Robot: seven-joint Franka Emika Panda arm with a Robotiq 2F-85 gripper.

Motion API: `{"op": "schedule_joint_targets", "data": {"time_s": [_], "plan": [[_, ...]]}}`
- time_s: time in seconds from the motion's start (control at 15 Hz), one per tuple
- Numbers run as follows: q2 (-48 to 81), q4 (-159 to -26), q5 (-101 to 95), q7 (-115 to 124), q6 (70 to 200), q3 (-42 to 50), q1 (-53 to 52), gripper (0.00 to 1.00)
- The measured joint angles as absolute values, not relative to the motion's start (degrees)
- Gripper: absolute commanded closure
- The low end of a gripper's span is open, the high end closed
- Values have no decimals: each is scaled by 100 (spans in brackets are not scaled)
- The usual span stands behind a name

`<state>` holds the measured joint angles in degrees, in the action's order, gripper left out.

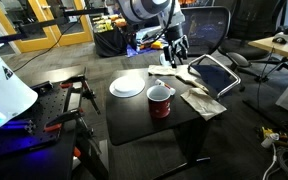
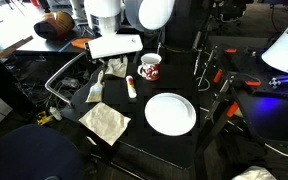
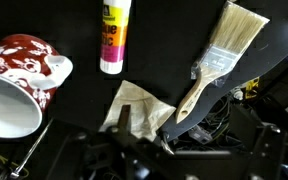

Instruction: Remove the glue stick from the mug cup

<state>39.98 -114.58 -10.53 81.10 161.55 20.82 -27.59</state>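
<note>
The dark red mug cup (image 3: 19,80) with a white inside lies at the left of the wrist view and stands on the black table in both exterior views (image 1: 160,100) (image 2: 149,67). The glue stick (image 3: 111,35), pale with a reddish label, lies flat on the table beside the mug, outside it; it also shows in an exterior view (image 2: 132,88). My gripper (image 3: 144,135) is dark and blurred at the bottom of the wrist view, over a crumpled napkin (image 3: 134,105), with its fingers apart and nothing between them. In an exterior view it hangs above the table's far side (image 1: 176,47).
A white plate (image 1: 127,86) (image 2: 170,113) lies next to the mug. A paint brush (image 3: 209,70) lies on the black table. More napkins (image 2: 104,122) lie near the table edge. Clamps and chairs stand around the table.
</note>
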Motion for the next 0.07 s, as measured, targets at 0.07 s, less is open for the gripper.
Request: {"op": "schedule_joint_targets", "data": {"time_s": [0.07], "plan": [[3998,-11461,-1054,8111,16155,2083,-2759,0]]}}
